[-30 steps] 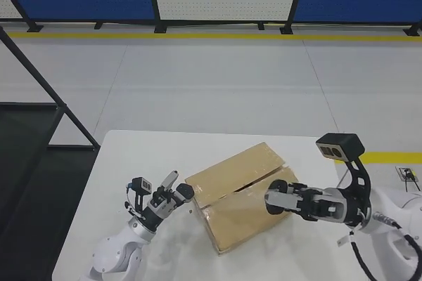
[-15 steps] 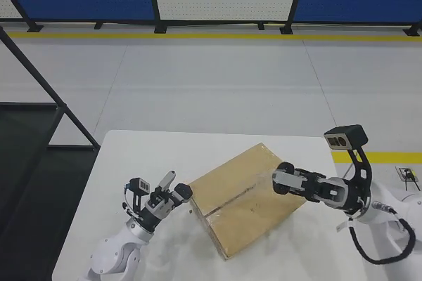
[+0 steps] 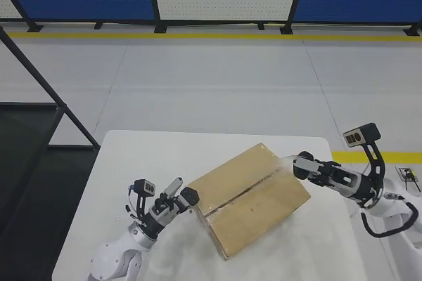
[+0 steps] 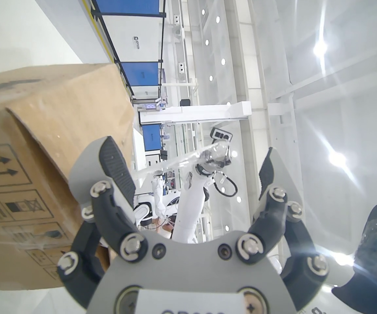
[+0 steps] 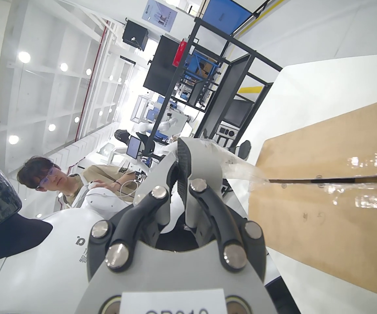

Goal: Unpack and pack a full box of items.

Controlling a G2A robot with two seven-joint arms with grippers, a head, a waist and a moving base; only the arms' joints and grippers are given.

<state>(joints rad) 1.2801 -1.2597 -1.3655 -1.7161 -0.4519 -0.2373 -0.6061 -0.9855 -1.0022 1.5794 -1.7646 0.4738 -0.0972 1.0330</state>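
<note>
A closed cardboard box [image 3: 246, 197] lies at an angle on the white table [image 3: 141, 158]. My right gripper [image 3: 300, 164] hangs just off the box's far right corner, shut on a strip of clear tape [image 3: 285, 167] that runs back to the top seam. The right wrist view shows the tape [image 5: 241, 168] pinched in the shut right gripper [image 5: 181, 151] and stretched to the box [image 5: 322, 217]. At the box's left corner my left gripper [image 3: 183, 197] is open. In the left wrist view the left gripper [image 4: 191, 165] has one finger [image 4: 116, 165] against the box [image 4: 44, 125].
A black metal frame [image 3: 28, 126] stands off the table's left side. The table's back edge lies close behind the box, and bare tabletop stretches in front of the box and to its right.
My right gripper has drawn back from the middle of the box to beyond its right corner, peeling the tape along the seam. The box has shifted slightly, and the left gripper has followed its corner.
</note>
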